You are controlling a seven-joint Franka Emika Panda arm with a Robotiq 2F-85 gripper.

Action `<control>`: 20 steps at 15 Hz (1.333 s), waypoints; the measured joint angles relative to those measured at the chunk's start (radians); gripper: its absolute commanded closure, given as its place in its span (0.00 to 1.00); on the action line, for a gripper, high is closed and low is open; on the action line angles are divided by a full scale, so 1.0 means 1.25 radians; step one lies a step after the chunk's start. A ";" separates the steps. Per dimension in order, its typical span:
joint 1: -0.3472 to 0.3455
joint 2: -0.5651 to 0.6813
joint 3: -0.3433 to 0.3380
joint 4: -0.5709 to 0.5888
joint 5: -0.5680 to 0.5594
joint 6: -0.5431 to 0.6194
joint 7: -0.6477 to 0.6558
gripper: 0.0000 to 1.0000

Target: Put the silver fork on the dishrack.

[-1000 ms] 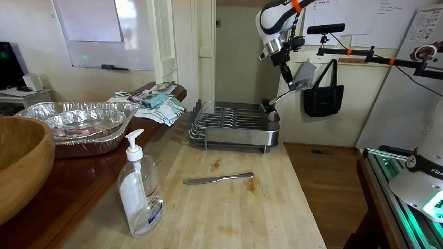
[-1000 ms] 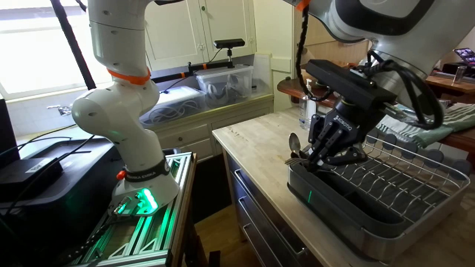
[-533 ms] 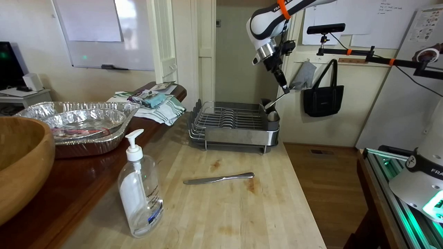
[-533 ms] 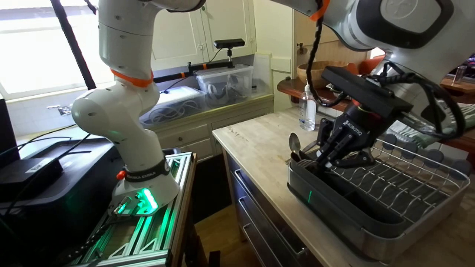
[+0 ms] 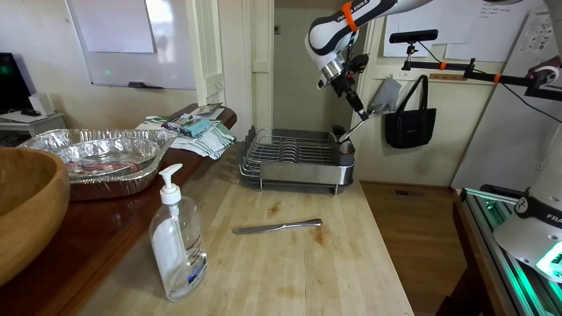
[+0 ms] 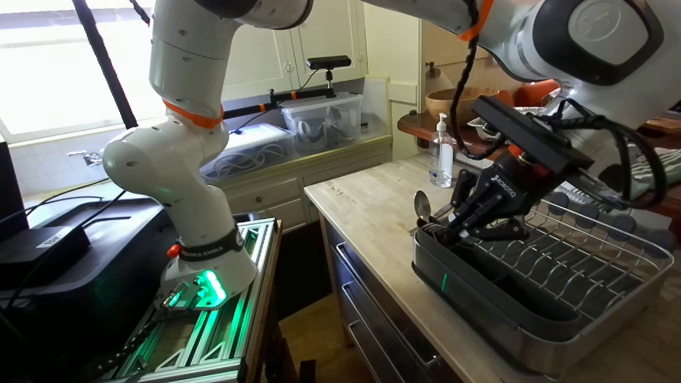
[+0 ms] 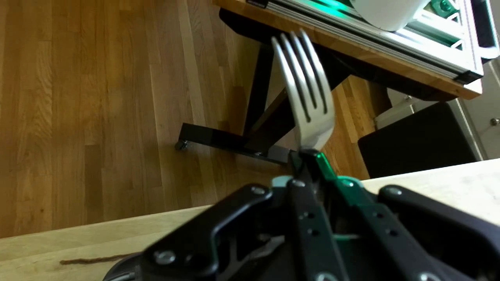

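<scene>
Gripper (image 7: pixel 310 156) clamps tilted silver fork (image 7: pixel 318 123) at caddy (image 6: pixel 479 290) on dishrack (image 5: pixel 303 172).
Caddy holds spoon (image 6: pixel 422 204); foil pan (image 5: pixel 168 141) holds smaller pan (image 5: pixel 120 147).

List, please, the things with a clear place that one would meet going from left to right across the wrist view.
Brown streak on the wooden countertop, caster wheel, silver fork, white robot base, round knob at the right edge.

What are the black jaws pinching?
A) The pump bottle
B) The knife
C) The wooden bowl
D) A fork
D: in the wrist view the silver fork sticks out from between the tips of the jaws, while in an exterior view the knife lies on the wooden counter.
</scene>
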 measured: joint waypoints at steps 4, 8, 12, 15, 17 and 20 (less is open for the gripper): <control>-0.001 0.027 0.001 0.028 -0.002 -0.034 0.025 0.98; -0.003 0.042 0.001 0.046 -0.004 -0.042 0.055 0.98; -0.003 0.055 0.004 0.066 -0.007 -0.043 0.088 0.98; -0.003 0.073 0.010 0.085 -0.007 -0.044 0.110 0.98; -0.003 0.086 0.015 0.097 -0.007 -0.045 0.121 0.98; -0.002 0.106 0.022 0.117 -0.008 -0.052 0.135 0.98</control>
